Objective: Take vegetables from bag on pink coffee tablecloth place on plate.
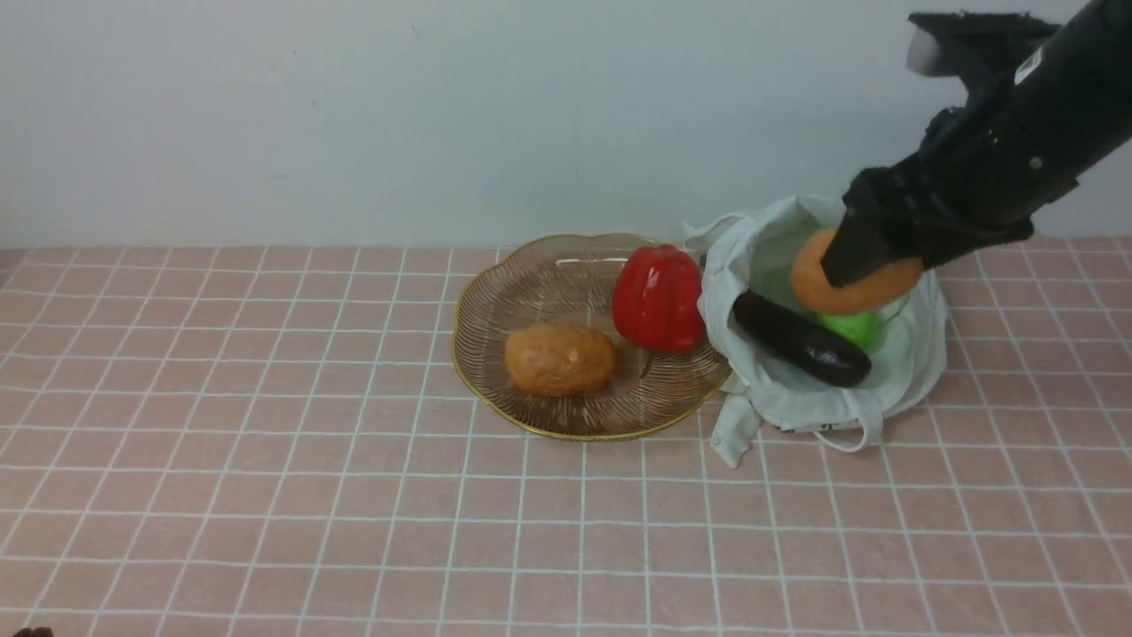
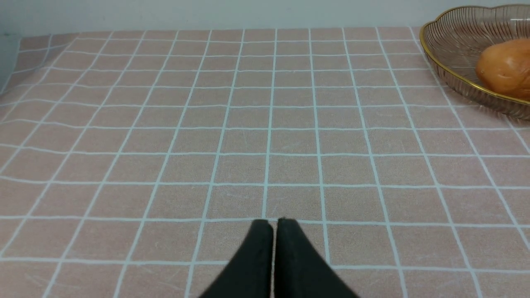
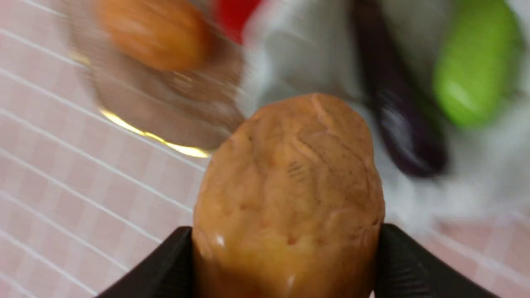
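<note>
Golden-brown potato (image 3: 290, 186) sits clamped between the right claw's (image 3: 287, 248) fingers, apparently above the bag (image 1: 734, 265)

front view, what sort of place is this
Probably a robot test or demo setup rather than a real kitchen: a robot arm over a gridded pink tablecloth, and glossy, toy-like vegetables such as the red pepper.

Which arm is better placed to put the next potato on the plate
The right, I'd say. The right gripper already holds that potato over the bag, beside the plate. The left gripper is shut on nothing, over bare cloth.
</note>
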Tool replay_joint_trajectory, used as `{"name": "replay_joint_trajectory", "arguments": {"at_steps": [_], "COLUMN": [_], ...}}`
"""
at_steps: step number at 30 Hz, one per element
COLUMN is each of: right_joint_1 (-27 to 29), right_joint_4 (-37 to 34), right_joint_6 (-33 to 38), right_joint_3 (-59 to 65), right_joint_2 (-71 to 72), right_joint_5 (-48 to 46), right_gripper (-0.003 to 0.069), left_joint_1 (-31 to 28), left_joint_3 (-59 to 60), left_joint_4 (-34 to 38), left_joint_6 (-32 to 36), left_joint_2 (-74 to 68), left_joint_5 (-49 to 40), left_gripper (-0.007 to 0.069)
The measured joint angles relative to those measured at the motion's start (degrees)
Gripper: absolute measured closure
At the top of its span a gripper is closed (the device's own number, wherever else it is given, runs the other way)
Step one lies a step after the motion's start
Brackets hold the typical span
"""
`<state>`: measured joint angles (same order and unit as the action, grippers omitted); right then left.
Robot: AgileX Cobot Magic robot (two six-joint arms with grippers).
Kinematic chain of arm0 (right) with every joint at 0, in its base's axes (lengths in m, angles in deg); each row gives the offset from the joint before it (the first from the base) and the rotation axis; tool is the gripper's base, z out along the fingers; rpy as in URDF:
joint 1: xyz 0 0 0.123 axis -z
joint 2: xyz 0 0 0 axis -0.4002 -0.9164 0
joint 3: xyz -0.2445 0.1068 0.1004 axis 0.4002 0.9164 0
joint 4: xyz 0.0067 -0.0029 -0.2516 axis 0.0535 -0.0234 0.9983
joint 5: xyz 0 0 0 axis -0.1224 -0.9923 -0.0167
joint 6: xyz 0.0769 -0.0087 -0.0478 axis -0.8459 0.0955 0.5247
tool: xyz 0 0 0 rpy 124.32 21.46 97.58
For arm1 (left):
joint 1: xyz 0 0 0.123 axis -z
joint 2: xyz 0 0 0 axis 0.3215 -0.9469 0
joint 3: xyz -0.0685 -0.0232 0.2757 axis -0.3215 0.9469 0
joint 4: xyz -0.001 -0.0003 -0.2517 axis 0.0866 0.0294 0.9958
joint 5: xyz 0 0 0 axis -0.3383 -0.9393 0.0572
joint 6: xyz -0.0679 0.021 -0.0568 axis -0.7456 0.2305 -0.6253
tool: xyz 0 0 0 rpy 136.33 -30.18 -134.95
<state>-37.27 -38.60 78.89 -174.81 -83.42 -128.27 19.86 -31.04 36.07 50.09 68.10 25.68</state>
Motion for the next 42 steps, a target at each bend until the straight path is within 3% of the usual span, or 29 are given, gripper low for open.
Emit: {"name": "replay_joint_trajectory", "arguments": {"at_steps": [4,5,11,18,22,26,34,38,42], "right_joint_1": [-4.51,-7.21,-13.08,-13.39,-13.39,-13.39,-13.39,-13.39,-13.39], "right_joint_4": [-7.25,-9.63,-9.70,-7.17,-5.92,-2.52,4.27,6.38,9.27], "right_joint_6": [6.89,9.79,12.18,12.42,12.45,12.49,9.79,7.43,0.09], "right_joint_3": [0.00,0.00,0.00,0.00,0.00,-2.17,-12.69,-19.54,-26.35], "right_joint_2": [-2.03,-4.52,-14.53,-21.83,-22.51,-20.78,-12.83,-8.72,-2.58], "right_joint_5": [8.84,14.75,31.27,37.63,37.79,33.32,15.59,2.56,-4.63], "right_gripper": [0.0176,0.0176,0.0176,0.0170,0.0107,0.0004,-0.0013,0.0028,0.0178], "left_joint_1": [0.00,0.00,0.00,0.00,0.00,0.00,0.00,0.00,0.00], "left_joint_3": [0.00,0.00,0.00,0.00,0.00,0.00,0.00,0.00,0.00], "left_joint_4": [0.00,0.00,0.00,0.00,0.00,0.00,0.00,0.00,0.00], "left_joint_6": [0.00,0.00,0.00,0.00,0.00,0.00,0.00,0.00,0.00], "left_joint_2": [0.00,0.00,0.00,0.00,0.00,0.00,0.00,0.00,0.00], "left_joint_5": [0.00,0.00,0.00,0.00,0.00,0.00,0.00,0.00,0.00], "left_gripper": [0.0629,0.0629,0.0629,0.0629,0.0629,0.0629,0.0629,0.0629,0.0629]}}
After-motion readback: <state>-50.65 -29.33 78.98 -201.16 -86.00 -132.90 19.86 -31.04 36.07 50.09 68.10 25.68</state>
